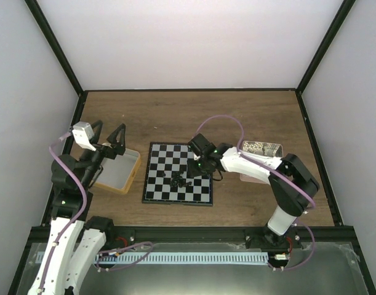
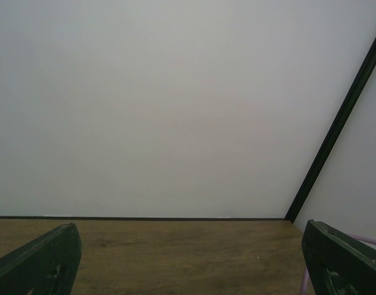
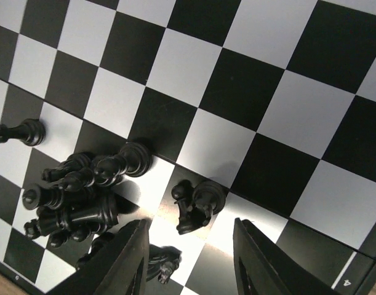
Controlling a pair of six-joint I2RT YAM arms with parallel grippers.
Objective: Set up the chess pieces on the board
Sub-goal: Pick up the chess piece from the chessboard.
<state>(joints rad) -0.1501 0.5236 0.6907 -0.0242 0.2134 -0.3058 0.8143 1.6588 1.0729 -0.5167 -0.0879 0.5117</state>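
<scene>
Mostly the chess pieces (image 3: 77,196) sit in a black, jumbled heap toward the near side of the board (image 1: 163,161), which lies flat in the middle of the counter (image 1: 175,117). Low over that heap hangs the right hand (image 3: 191,243), its jaws half narrowed either side of a fallen piece (image 3: 197,206) and not visibly touching it. Off to the left, the left hand (image 1: 109,128) is raised above a yellow-rimmed tray (image 1: 116,187), jaws spread wide, holding nothing.

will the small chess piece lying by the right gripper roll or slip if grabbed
The piece lies on its side and has a round base, so a nudge would probably roll it. It looks smooth and far narrower than the right gripper's gap, so it may slip out sideways.
</scene>
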